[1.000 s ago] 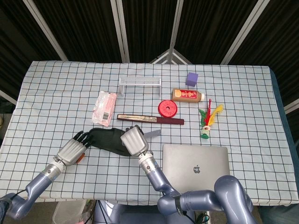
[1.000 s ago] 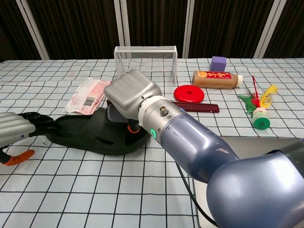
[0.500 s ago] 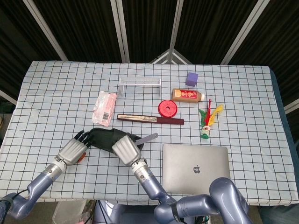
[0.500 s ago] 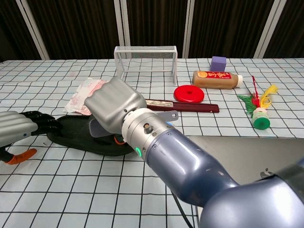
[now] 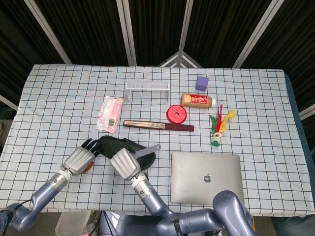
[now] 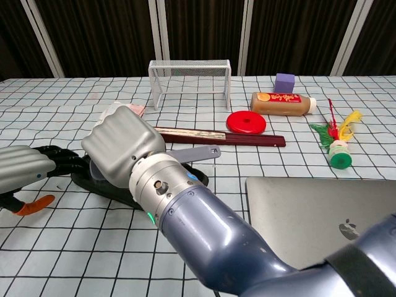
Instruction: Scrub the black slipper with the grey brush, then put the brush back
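The right hand (image 5: pixel 124 164) has slid further left along the slipper (image 5: pixel 125 147) than half a second ago, from its toe end toward the heel end, and now sits close to the left hand (image 5: pixel 79 158). It is curled around the brush (image 5: pixel 147 149), whose grey handle sticks out to the right past the slipper's toe; in the chest view the same right hand (image 6: pixel 124 150) hides most of the slipper (image 6: pixel 105 184) and the handle (image 6: pixel 197 152) points right above it. The slipper itself looks to have shifted a little toward the front edge of the table, and more of its toe end shows than before.

The left hand has barely moved: its dark fingers (image 5: pixel 90 144) rest against the slipper's left end, pinning it, though I cannot tell whether they wrap it. An orange thing (image 6: pixel 30 206) peeks out under that hand.

Behind the slipper lies a folded fan (image 5: pixel 158 126), close by; a pink packet (image 5: pixel 110 113) sits behind and left. The laptop (image 5: pixel 205 177) lies right of the slipper, near the handle tip, with a strip of bare cloth between. Further behind stand a red disc (image 5: pixel 176 114), a bottle (image 5: pixel 197 101), a wire rack (image 5: pixel 147 89), a purple cube (image 5: pixel 202 83) and a shuttlecock (image 5: pixel 218 128). Left of the slipper the cloth runs bare to the table's edge; the front edge lies near both wrists.
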Available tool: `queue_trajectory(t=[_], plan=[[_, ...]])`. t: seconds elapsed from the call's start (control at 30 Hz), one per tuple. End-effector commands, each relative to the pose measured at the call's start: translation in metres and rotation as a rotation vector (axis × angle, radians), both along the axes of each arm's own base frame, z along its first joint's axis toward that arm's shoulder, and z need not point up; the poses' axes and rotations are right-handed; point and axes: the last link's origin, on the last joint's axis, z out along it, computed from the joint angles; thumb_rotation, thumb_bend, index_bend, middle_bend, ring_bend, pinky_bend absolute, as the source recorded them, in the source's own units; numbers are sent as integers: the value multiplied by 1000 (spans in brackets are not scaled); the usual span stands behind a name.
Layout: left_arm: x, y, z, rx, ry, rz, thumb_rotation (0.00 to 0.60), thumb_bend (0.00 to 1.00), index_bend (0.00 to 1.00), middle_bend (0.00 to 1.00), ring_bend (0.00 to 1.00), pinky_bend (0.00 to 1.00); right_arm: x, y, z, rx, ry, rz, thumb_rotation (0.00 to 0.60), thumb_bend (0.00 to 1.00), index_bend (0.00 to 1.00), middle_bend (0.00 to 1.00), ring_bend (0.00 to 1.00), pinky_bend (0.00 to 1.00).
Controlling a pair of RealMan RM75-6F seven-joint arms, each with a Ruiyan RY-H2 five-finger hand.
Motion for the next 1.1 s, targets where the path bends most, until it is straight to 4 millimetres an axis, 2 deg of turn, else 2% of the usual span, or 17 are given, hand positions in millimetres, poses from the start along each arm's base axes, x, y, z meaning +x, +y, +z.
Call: queue_trajectory(t=[0.03,0.43,0.83,1.1], plan=[[1,0,0,-2,-3,1,600,728,166,69,0,16,0,0,-3,-1,10,0,600,739,803,720,578,643],[3,-3,-1,-2,-7,-8,600,728,167,68,0,16,-13,-9,-11,-11,52,-12,600,742,803,720,578,643],[-3,-5,2,6,4,8,600,728,165,66,0,16,-37,-36,-4,-89,113,-47,600,743,803,720,578,643],[-5,-4,2,4,11,10,600,728,164,66,0,16,-43,-43,4,-125,140,-58,600,743,803,720,578,643]])
